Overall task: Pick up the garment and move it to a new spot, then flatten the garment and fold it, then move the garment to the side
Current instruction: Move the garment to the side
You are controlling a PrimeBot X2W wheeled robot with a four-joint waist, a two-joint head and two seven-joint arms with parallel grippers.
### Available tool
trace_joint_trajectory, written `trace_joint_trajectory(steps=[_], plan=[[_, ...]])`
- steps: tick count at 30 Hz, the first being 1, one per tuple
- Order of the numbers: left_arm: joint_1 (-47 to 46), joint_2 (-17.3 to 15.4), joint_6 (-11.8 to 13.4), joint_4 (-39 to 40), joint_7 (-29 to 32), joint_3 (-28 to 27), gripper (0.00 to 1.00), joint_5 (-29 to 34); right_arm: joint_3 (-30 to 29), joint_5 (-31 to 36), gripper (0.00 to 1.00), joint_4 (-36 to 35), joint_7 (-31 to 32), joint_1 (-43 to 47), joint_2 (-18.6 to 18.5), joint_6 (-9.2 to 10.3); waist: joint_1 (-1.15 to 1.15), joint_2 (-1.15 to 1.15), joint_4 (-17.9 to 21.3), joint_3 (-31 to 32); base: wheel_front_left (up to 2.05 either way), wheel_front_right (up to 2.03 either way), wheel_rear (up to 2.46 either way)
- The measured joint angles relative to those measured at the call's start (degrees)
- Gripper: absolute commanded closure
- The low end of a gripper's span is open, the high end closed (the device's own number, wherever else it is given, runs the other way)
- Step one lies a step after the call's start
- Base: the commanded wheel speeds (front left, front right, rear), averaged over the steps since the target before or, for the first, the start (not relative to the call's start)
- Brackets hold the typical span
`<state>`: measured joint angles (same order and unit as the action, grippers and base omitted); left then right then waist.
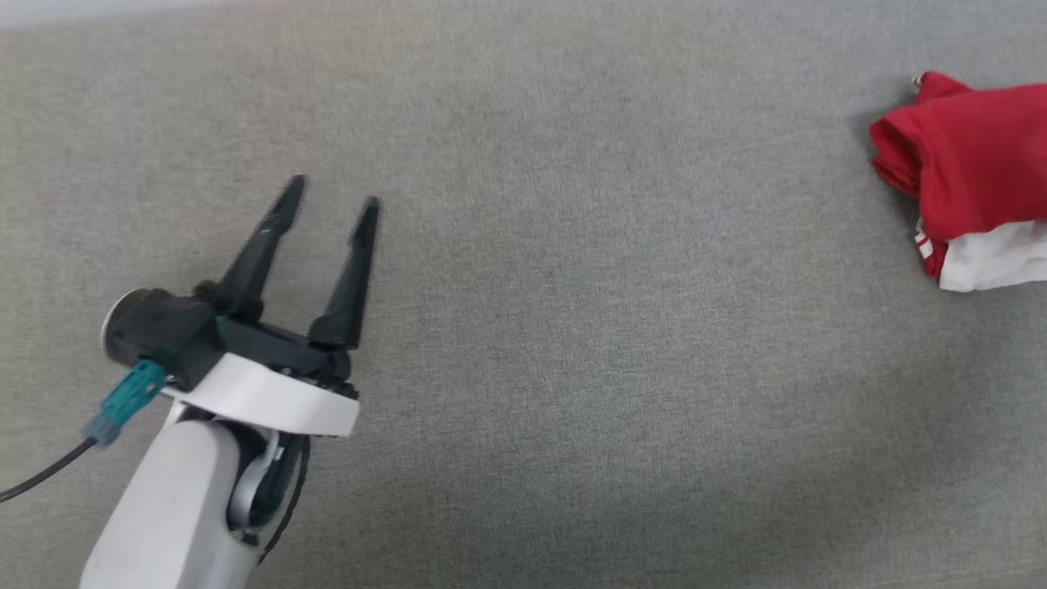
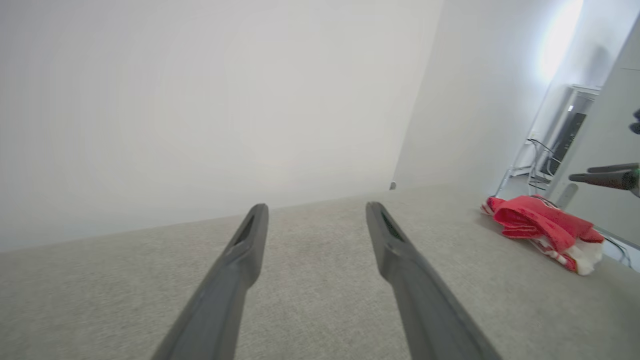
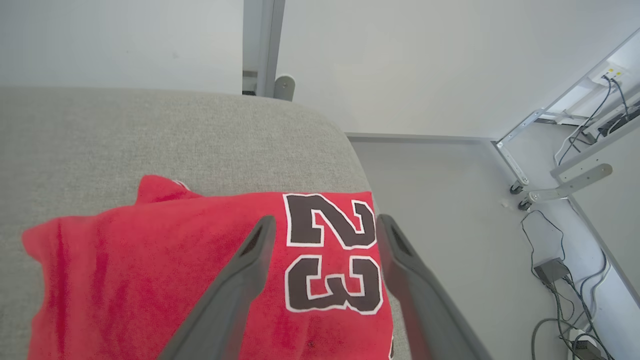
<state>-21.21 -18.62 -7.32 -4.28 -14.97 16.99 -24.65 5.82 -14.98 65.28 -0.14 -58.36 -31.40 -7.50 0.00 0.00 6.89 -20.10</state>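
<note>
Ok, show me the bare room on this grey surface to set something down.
Bare: the wide grey surface between the left claw and the garment, and the strip beyond that claw's fingertips. Crowded: the right edge, where the garment lies beneath the right claw.

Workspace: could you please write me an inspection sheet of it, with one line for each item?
Surface: grey woven fabric surface, flat, with a rounded corner in the right wrist view.
Job's things: garment, red with a white sleeve, folded in a bundle near the surface's right edge, black "23" facing up.
Clutter: nothing seen.
Grippers: left gripper open over bare fabric, holding nothing; right gripper open above the garment, holding nothing.
Cables: black cable with a teal plug at the left wrist; loose cables on the floor.
Surroundings: white wall, pale floor, metal frame on castors.
</note>
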Motion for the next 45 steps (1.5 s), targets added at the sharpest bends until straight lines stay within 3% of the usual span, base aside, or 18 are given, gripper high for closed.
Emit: trace_joint_trajectory(steps=[12, 22, 31, 45], plan=[[6.07, 2.83, 0.00, 2.44, 0.00, -10.83, 0.00, 3.83, 6.54, -6.31, 0.00, -9.22, -8.73, 7.09, 4.95, 0.00, 0.00, 0.00, -1.69, 5.84, 0.00, 0.00, 0.00], [13.56, 4.72, 0.00, 2.07, 0.00, -16.66, 0.00, 6.87, 7.48, -9.11, 0.00, -19.30, -13.73, 18.58, 7.10, 0.00, 0.00, 0.00, -3.89, 11.22, 0.00, 0.00, 0.00], [19.72, 6.31, 0.00, 2.14, 0.00, -20.18, 0.00, 8.54, 2.68, -7.21, 0.00, -29.73, -14.57, 30.25, 9.50, 0.00, 0.00, 0.00, -5.96, 14.62, 0.00, 0.00, 0.00], [26.72, 7.84, 0.00, 3.15, 0.00, -21.06, 0.00, 8.96, -6.73, -1.30, 0.00, -46.30, -14.83, 49.40, 18.28, 0.00, 0.00, 0.00, -8.68, 19.13, 0.00, 0.00, 0.00]])
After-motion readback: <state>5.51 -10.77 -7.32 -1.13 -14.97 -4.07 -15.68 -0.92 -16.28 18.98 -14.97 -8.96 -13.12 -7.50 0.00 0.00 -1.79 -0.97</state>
